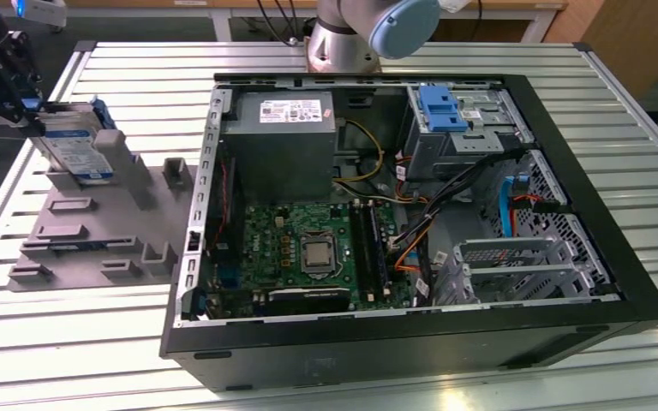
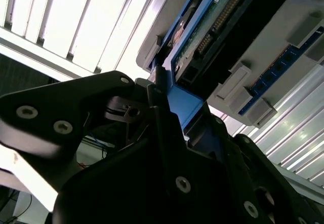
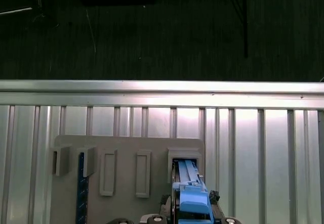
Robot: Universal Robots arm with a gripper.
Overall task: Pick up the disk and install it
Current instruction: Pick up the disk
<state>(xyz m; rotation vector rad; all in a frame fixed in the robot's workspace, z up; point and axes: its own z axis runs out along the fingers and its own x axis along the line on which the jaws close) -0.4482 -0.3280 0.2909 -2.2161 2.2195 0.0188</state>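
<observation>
The gripper (image 1: 30, 107) sat at the far end of the exterior view's left, over the slatted metal table (image 1: 78, 342). Its jaws met the upper edge of the disk (image 1: 78, 144), which stood on edge just below and beside it. In the second wrist view a jaw stood on each side of the blue side rail (image 2: 185, 107) and pressed against it. By that showing the gripper was clamped on the disk at the rail, probably because the rail gave a narrow, firm edge to pinch.

The disk's lower edge sat in a slot of the grey holder (image 1: 89, 231) beneath the gripper. Whether it had lifted clear of the slot could not be told. Standing it upright there seemed meant to offer the rail to a grasp from above.

Further from the gripper, toward the exterior view's right, the computer case (image 1: 421, 351) lay on its side with the panel off, so its inside faced up and could be reached. Within it, nearest the gripper, were the power supply (image 1: 278, 137) and the motherboard (image 1: 295, 240). Beyond them, well apart from the gripper, were a bare blue bracket (image 1: 441, 107) and an open drive cage (image 1: 523, 265). No drive was visible in the cage, so the installing appeared not yet done.
</observation>
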